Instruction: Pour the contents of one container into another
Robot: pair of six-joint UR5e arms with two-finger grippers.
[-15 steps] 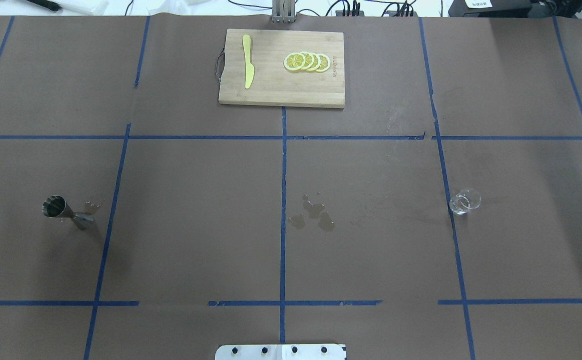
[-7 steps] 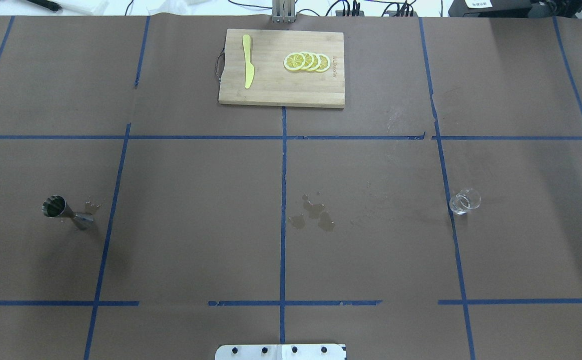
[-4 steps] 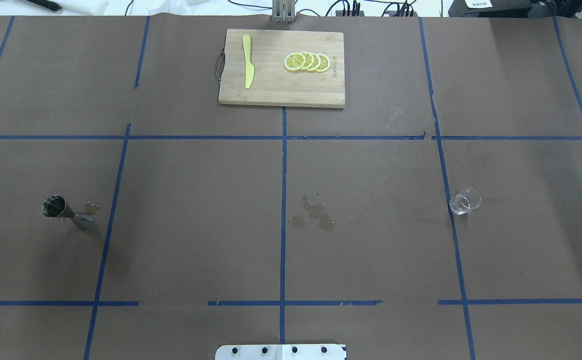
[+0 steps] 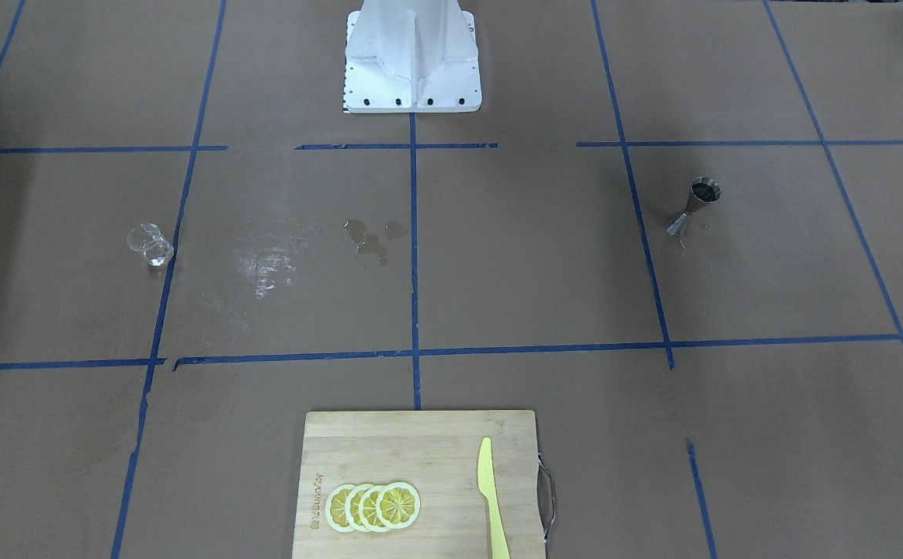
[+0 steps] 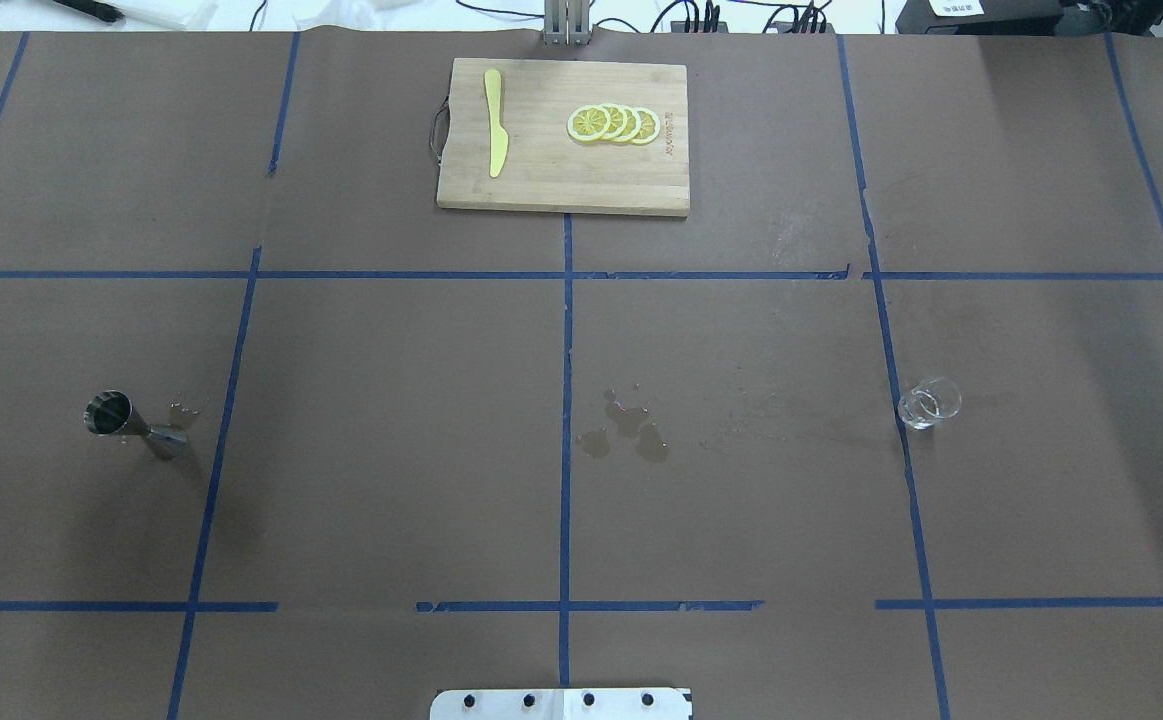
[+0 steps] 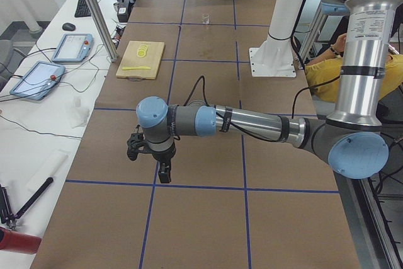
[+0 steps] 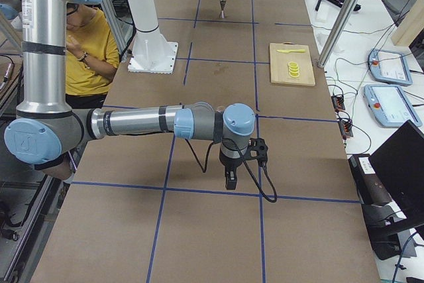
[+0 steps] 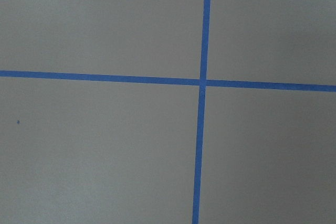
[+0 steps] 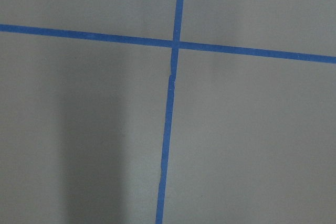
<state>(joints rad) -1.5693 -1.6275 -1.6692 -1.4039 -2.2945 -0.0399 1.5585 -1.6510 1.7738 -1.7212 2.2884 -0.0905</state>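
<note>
Glass cup (image 5: pixel 929 403) seen upright on surface (image 5: pixel 391 450), robot's right side, just beside blue tape line (image 5: pixel 896 400). Jigger (image 5: pixel 131 422) stood upright well apart, on left side, small wet spots (image 5: pixel 186 410) beside it. Puddle (image 5: pixel 629 430) noted near centre. Left jaws and right jaws shown only in 2 side views, pointed down over bare surface; opening cannot be told.

- Table (image 5: pixel 391 480): covered in brown paper, gridded with blue tape lines (image 5: pixel 565 330).
- Cutting board (image 5: pixel 541 180): lies flat at the far edge, centre.
- Jigger (image 5: pixel 131 420): upright, robot's left side.
- Glass cup (image 5: pixel 928 403): upright, right side, just beside a tape line.
- Wet patches (image 5: pixel 629 430): near centre.
- White base plate (image 4: pixel 412 85): robot's edge, centre.
</note>
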